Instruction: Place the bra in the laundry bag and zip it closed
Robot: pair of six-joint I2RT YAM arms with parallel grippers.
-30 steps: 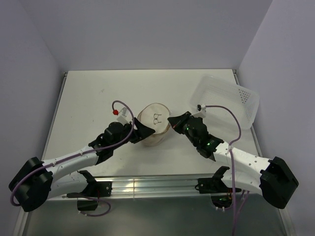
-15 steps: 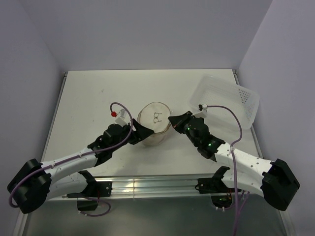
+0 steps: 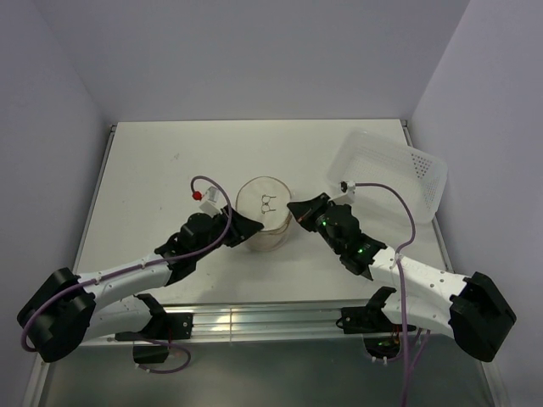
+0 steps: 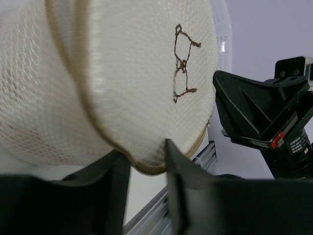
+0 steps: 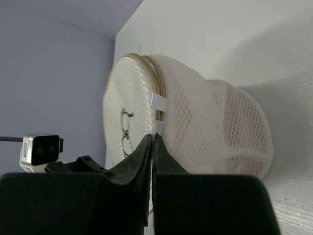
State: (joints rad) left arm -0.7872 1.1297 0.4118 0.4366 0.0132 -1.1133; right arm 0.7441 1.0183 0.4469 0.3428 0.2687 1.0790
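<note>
the left end effector [image 4: 144,156] is half closed around the laundry bag [image 3: 265,216] rim; i cannot tell if it grips. the bag stands mid bench [image 3: 161,161]. the right end effector [image 5: 154,137] pinches the zip tab [image 5: 159,127]. if the bag spins, the tab may slip out. flat white bench, plain pale walls.

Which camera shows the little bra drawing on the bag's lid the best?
The left wrist camera: the bra drawing is big and sharp on the lid. The top camera shows it only as a tiny dark squiggle. The right wrist camera sees it sideways and blurry, beside the right claw.
</note>
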